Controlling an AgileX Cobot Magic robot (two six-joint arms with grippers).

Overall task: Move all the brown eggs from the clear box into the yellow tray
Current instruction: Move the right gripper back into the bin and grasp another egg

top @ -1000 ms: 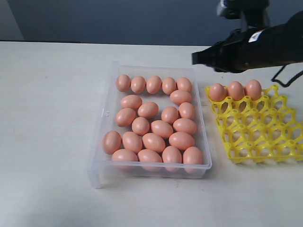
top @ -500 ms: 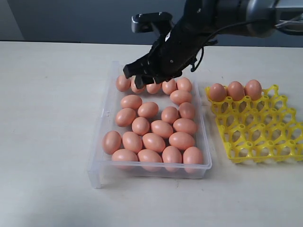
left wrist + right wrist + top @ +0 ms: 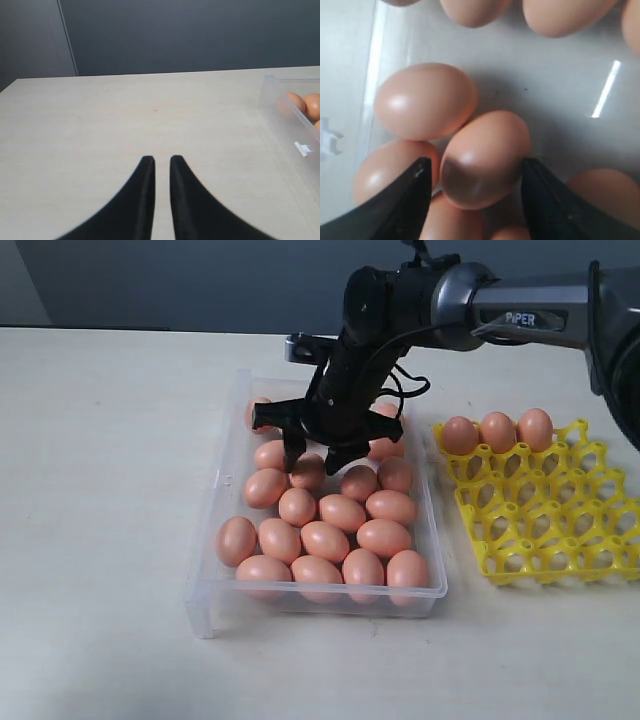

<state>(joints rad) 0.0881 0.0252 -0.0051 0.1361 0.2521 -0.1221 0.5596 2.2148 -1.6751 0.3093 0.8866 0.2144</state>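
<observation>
here the right gripper [image 3: 314, 462] points straight down into the clear box [image 3: 222, 480], jaws spread to either side of one brown egg [image 3: 308, 472] near the far end. its arm [image 3: 520, 315] reaches in from the right, over the far rim. the right wrist view shows that egg [image 3: 485, 157] between the dark fingers [image 3: 410, 200]; firm contact is unclear. only the left wrist view shows the left gripper [image 3: 162, 161], its tips almost pressed together over bare table [image 3: 125, 110] beside the box. three eggs [image 3: 497, 430] sit in the yellow tray [image 3: 540, 573].
</observation>
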